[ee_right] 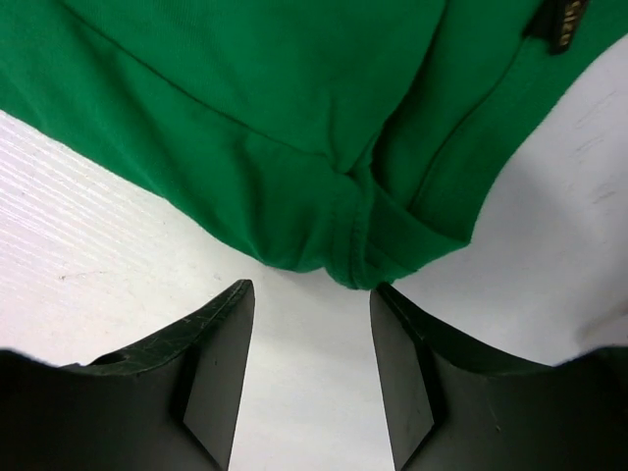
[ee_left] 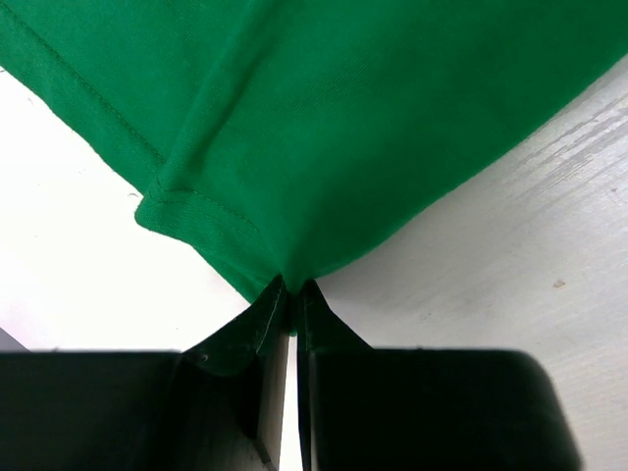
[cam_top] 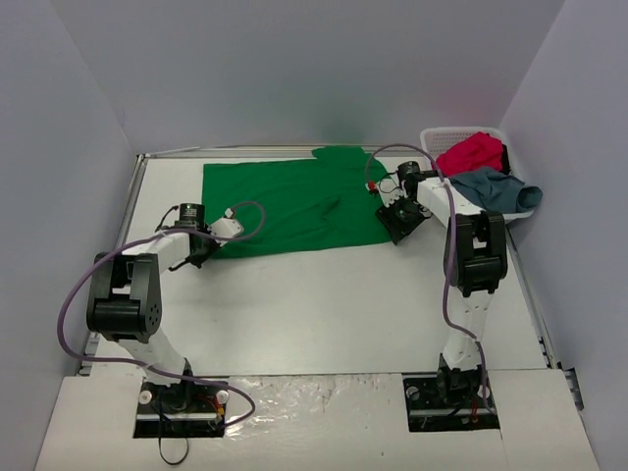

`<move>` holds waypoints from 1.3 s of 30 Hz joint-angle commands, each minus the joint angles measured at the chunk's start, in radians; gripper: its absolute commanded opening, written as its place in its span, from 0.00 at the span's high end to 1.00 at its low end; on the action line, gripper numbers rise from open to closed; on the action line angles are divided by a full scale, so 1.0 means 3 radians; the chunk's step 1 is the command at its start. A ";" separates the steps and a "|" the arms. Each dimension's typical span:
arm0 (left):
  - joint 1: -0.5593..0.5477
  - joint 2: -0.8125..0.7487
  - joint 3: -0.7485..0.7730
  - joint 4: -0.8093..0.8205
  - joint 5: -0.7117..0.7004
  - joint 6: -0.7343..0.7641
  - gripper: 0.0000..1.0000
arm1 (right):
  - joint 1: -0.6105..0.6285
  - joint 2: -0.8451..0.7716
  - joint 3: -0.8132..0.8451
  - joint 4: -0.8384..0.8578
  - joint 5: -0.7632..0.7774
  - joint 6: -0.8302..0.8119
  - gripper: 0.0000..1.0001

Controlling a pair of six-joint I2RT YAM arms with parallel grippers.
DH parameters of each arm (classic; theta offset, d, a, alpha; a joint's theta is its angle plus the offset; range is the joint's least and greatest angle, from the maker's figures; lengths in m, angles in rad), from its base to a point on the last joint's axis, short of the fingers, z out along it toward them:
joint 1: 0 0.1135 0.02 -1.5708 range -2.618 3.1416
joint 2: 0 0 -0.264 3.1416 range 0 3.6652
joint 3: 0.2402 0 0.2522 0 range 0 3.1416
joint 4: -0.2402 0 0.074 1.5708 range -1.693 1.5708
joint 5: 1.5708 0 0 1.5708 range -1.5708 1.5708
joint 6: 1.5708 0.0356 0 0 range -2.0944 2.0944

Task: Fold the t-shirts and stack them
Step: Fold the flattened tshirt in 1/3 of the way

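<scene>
The green t-shirt [cam_top: 285,206] was bright and plain, with neat stitched edges. It lay mostly flat on the white table [cam_top: 324,314], with a few soft folds at the end closest to the white basket [cam_top: 437,135]. It was just beside the basket and did not touch it. Its long side ran across the table, with one end pointing at the basket and the other end pointing away. I could not tell which end was the neck.

A small dark label [ee_right: 559,22] sat on the cloth. It had pale letters, too small to read.

The left gripper [ee_left: 292,289] was pinched tight on the shirt's corner farthest from the basket. The right gripper [ee_right: 312,294] was at the basket end. Its fingers were partly open with nothing in them, just short of a folded edge.

The red t-shirt [cam_top: 471,154] was bunched up inside the basket. The grey-blue t-shirt [cam_top: 496,188] hung over the basket's near rim.
</scene>
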 commanded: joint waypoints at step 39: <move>0.0023 -0.1407 -0.0398 -0.1223 0.0175 0.0230 0.98 | -0.0195 -0.0976 -0.0968 -0.0515 -0.0098 -0.0420 1.00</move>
